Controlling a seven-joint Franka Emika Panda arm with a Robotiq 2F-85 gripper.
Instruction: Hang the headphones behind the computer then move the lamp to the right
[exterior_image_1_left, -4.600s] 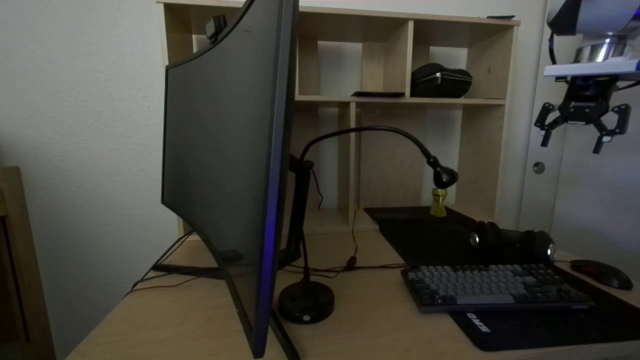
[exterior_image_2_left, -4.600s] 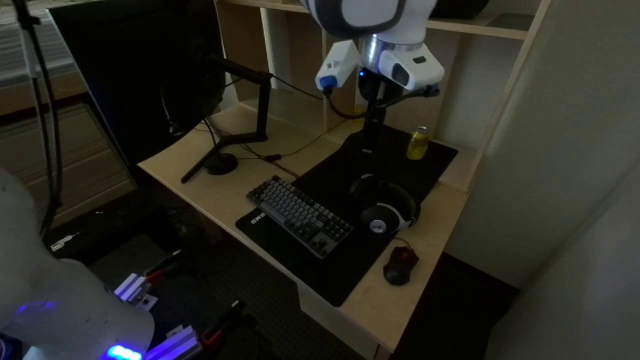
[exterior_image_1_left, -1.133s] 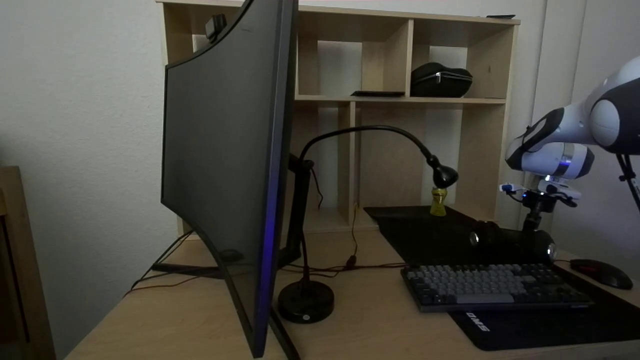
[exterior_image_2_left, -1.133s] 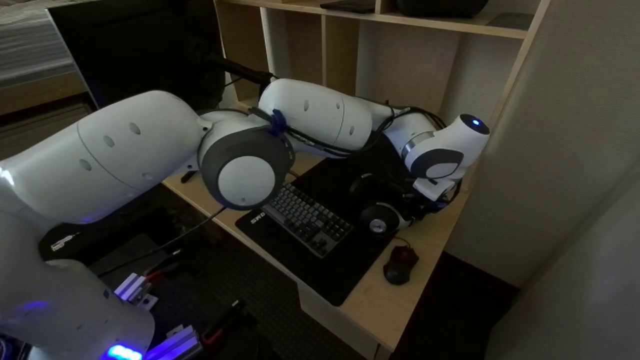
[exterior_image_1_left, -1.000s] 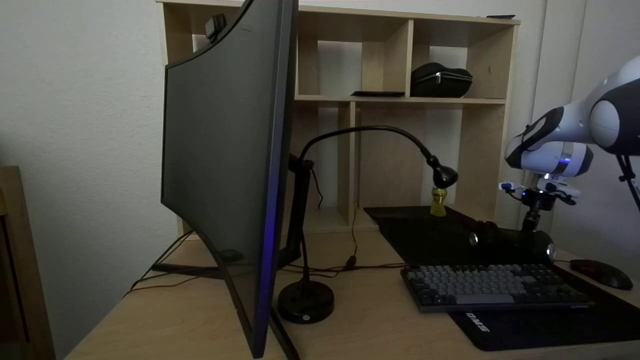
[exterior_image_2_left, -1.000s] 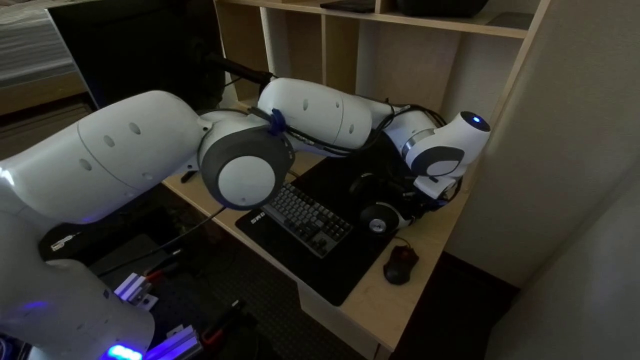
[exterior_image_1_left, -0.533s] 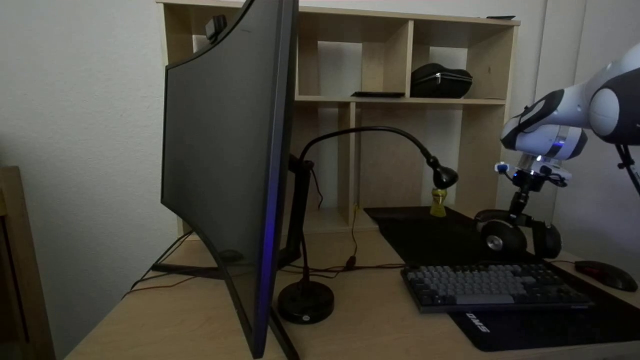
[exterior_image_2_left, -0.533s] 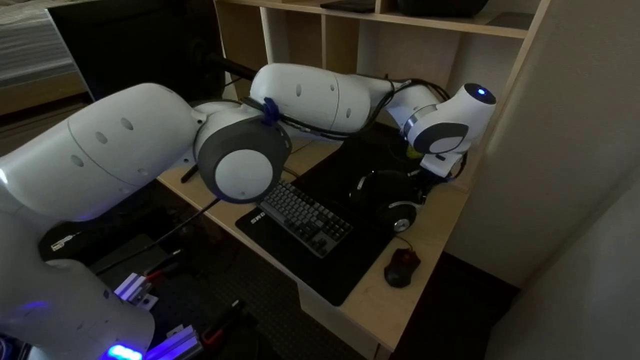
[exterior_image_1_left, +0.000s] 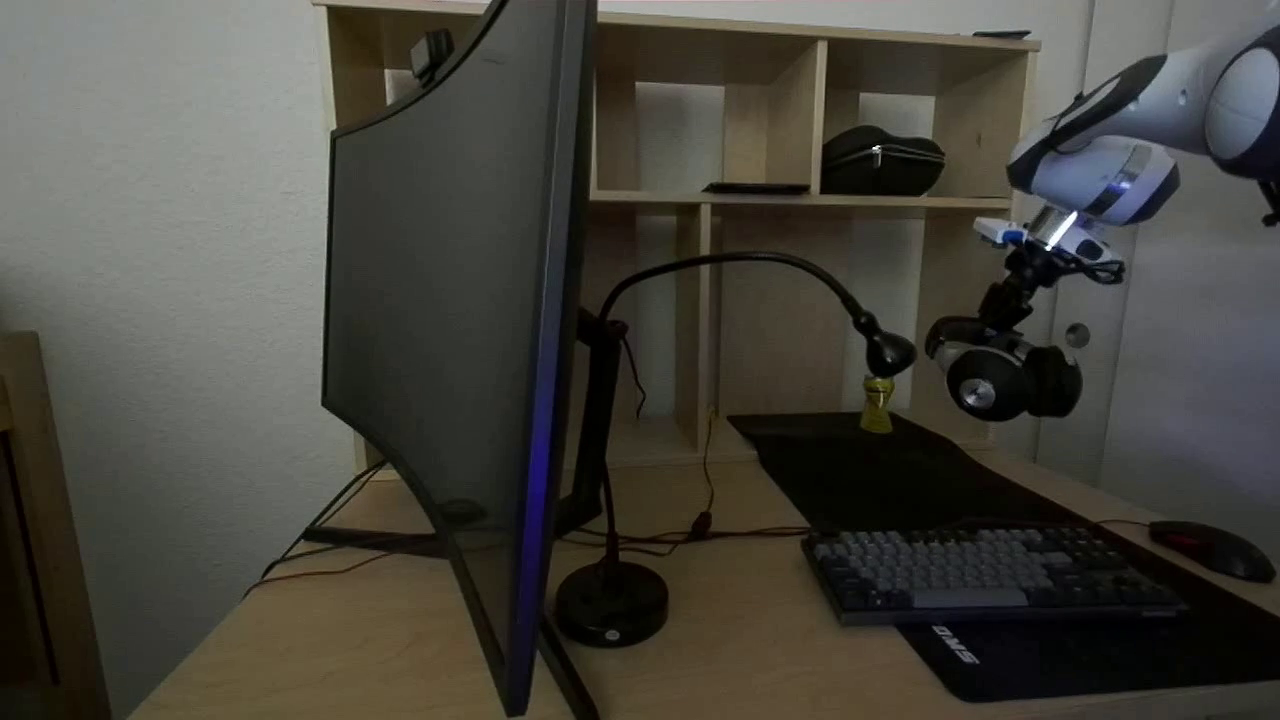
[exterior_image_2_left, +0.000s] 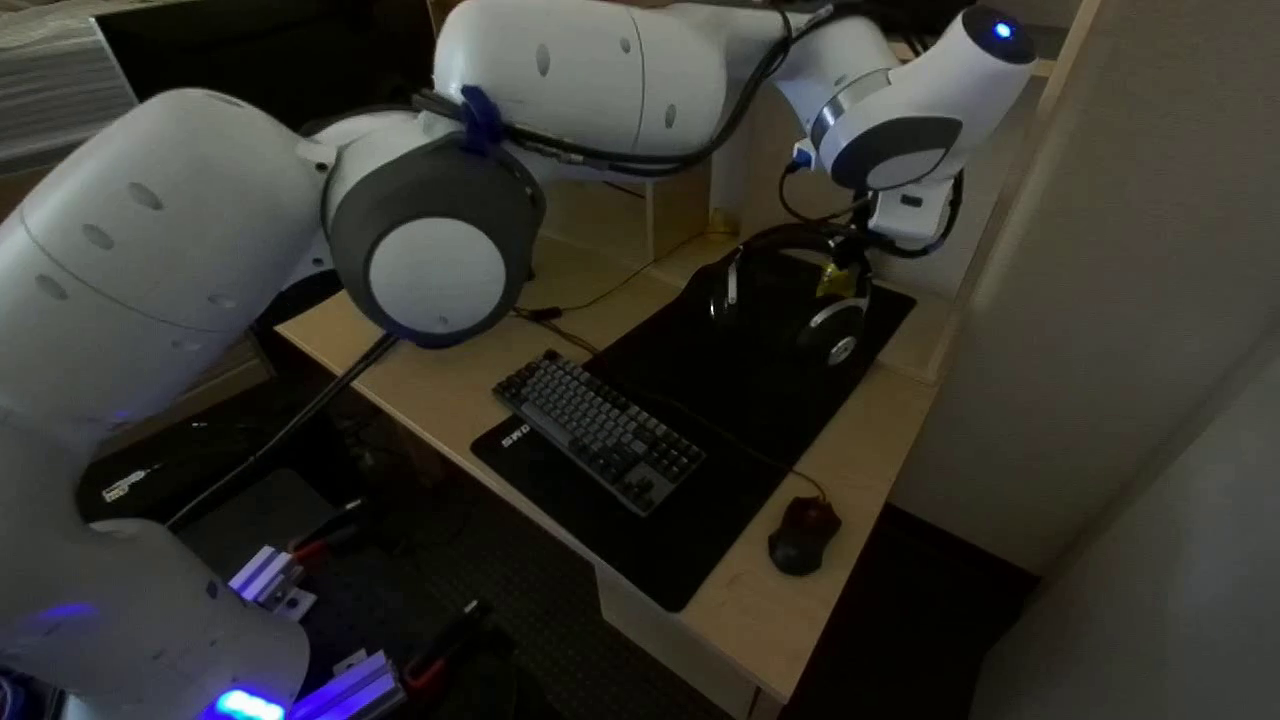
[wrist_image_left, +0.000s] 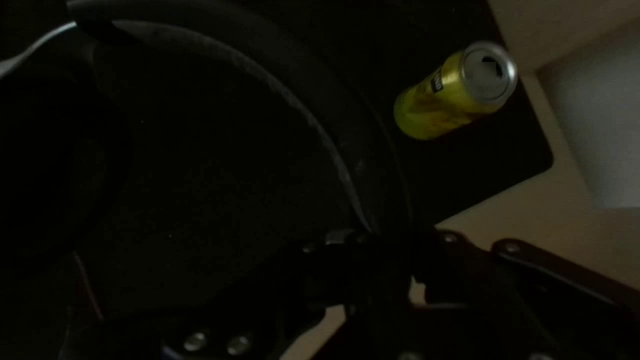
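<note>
The black headphones (exterior_image_1_left: 985, 385) hang in the air above the desk mat, ear cups downward and tilted. My gripper (exterior_image_1_left: 1003, 315) is shut on their band, which runs down between the fingers in the wrist view (wrist_image_left: 345, 125). In an exterior view the cups (exterior_image_2_left: 838, 335) dangle below the arm. The computer, a large curved monitor (exterior_image_1_left: 450, 280), stands at the left with its dark stand behind it. Beside its lower edge is the lamp's round base (exterior_image_1_left: 612, 603); its gooseneck arches right to a small head (exterior_image_1_left: 888, 353), close to the headphones in that view. The arm hides the lamp in an exterior view.
A yellow can (wrist_image_left: 455, 92) stands on the black mat (exterior_image_2_left: 690, 370) near the shelf. Keyboard (exterior_image_1_left: 990, 575) and mouse (exterior_image_2_left: 803, 535) lie toward the front. The wooden shelf unit (exterior_image_1_left: 765, 203) backs the desk and holds a black case (exterior_image_1_left: 882, 165). Cables cross the tabletop.
The gripper, open and high earlier, came down and took the headphones' band. Over the last second the headphones rose off the mat, tilting and moving toward the shelf. The mouse shifted slightly.
</note>
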